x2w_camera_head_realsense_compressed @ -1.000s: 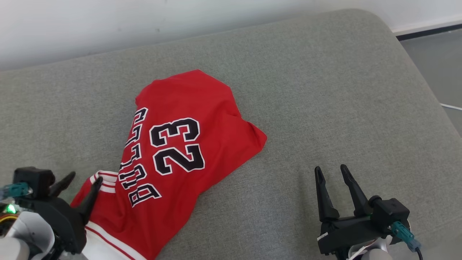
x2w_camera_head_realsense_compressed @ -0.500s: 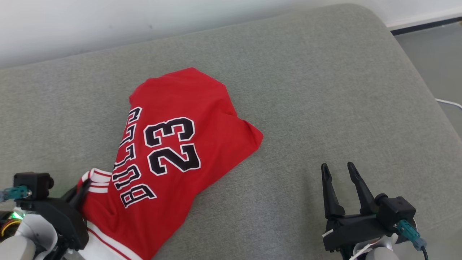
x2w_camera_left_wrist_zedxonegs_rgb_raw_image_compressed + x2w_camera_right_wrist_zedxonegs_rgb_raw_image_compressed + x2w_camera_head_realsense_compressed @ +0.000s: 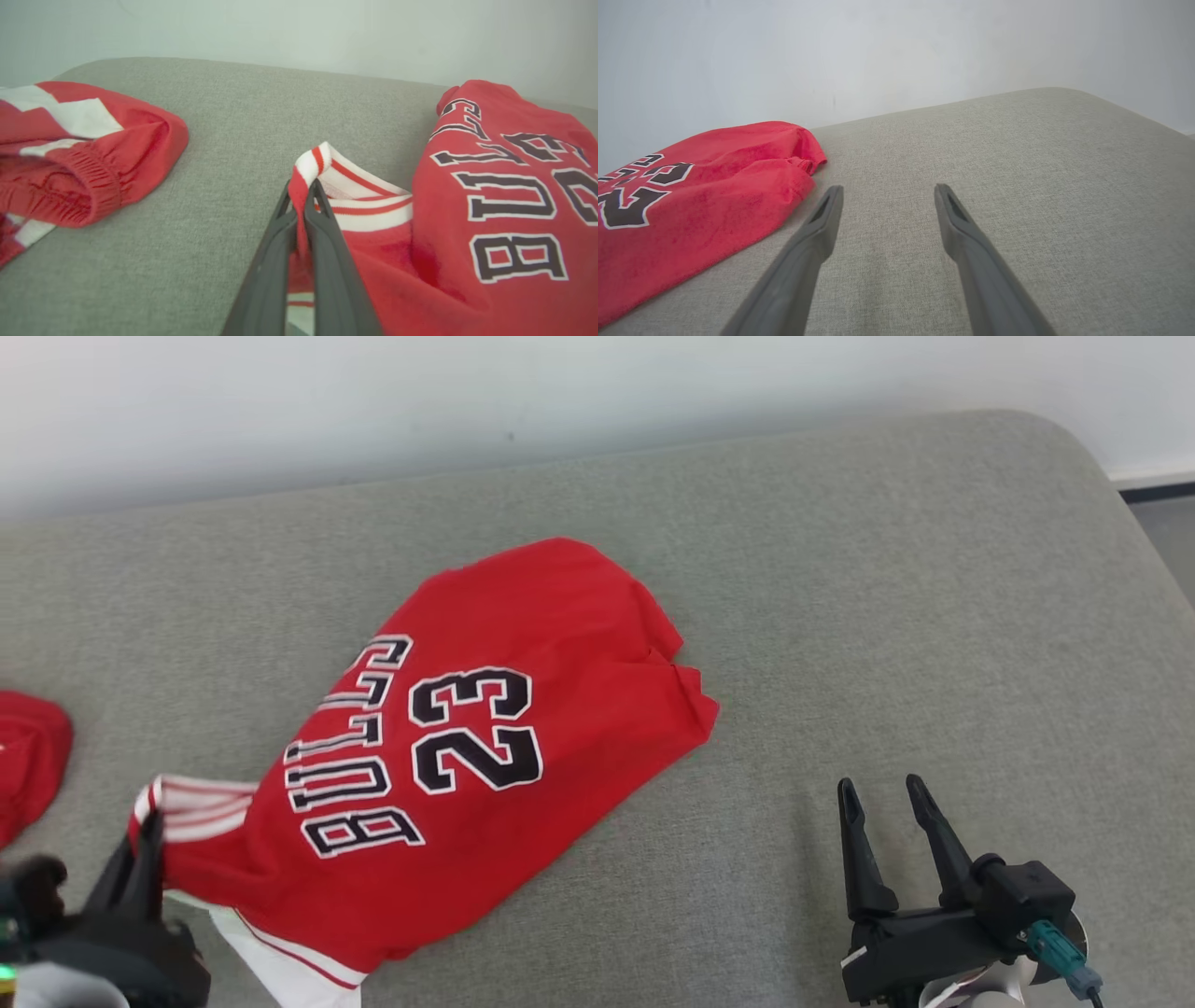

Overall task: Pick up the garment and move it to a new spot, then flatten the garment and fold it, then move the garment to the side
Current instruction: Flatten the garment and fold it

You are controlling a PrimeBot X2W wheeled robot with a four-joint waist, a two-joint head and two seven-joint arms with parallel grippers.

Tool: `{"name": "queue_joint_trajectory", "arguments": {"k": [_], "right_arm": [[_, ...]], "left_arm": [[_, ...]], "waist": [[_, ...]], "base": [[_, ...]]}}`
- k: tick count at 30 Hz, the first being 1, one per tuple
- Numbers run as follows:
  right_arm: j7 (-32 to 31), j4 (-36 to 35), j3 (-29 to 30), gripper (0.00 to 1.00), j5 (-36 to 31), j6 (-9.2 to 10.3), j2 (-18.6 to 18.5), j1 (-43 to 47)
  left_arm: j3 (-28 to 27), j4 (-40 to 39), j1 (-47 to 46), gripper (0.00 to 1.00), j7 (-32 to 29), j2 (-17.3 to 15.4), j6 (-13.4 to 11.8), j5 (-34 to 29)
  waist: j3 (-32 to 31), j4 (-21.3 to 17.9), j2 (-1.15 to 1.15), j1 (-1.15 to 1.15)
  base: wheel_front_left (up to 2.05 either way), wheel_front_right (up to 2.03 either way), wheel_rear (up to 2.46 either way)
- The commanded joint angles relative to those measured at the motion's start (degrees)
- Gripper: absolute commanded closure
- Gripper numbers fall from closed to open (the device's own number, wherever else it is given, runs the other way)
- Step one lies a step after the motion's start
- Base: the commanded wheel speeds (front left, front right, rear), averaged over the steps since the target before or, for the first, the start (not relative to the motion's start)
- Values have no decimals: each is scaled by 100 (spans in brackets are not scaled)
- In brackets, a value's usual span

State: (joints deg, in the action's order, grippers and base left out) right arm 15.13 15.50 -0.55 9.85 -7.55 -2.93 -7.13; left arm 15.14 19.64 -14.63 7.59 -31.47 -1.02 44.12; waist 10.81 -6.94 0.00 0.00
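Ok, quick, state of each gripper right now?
Left gripper: closed on the striped edge of the jersey.
Right gripper: open, holding nothing.

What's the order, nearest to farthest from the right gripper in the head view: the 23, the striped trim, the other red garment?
1. The 23, middle of the jersey, left of the right gripper.
2. Striped trim, at the jersey's left end, pinched in the left gripper.
3. Other red garment, at the far left edge.

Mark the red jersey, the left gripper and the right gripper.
red jersey [image 3: 476, 733], head view, on the number 23.
left gripper [image 3: 301, 187], left wrist view, between fingertips pinching the jersey's edge.
right gripper [image 3: 880, 785], head view, between its open fingertips.
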Motion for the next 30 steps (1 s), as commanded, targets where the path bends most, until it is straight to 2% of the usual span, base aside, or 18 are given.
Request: {"name": "queue_joint_trajectory", "arguments": {"k": [1,3,4,5,13,19,26,30], "right_arm": [[3,16,-6,0,-43,13,8,46],[3,29,-7,0,-59,13,10,71],[3,36,3,0,-66,13,8,88],[3,44,10,0,-79,13,8,94],[3,55,-23,0,-203,13,8,135],[3,118,-29,0,-356,13,8,31],[3,363,-22,0,-571,13,9,-44],[3,560,-73,0,-683,13,4,-172]], "left_arm": [[6,26,175,100,70,36,-51,0],[15,36,260,100,216,149,-109,-21],[5,28,275,53,305,195,-131,-38],[31,-6,285,0,382,244,-154,-94],[-296,-541,208,0,758,587,-221,-533],[-886,-1208,567,0,761,1160,-145,-1379],[-1318,-1590,1084,0,763,1671,-63,-2428],[-1489,-1733,1331,0,764,1919,-23,-2712]], "waist": [[-112,133,0,0],[-139,165,0,0],[-156,184,0,0],[-172,200,0,0],[-334,438,0,0],[-452,734,0,0],[-629,1095,0,0],[-676,1213,0,0]], "base": [[0,0,0],[0,0,0],[0,0,0],[0,0,0],[0,0,0],[0,0,0],[0,0,0],[0,0,0]]}}
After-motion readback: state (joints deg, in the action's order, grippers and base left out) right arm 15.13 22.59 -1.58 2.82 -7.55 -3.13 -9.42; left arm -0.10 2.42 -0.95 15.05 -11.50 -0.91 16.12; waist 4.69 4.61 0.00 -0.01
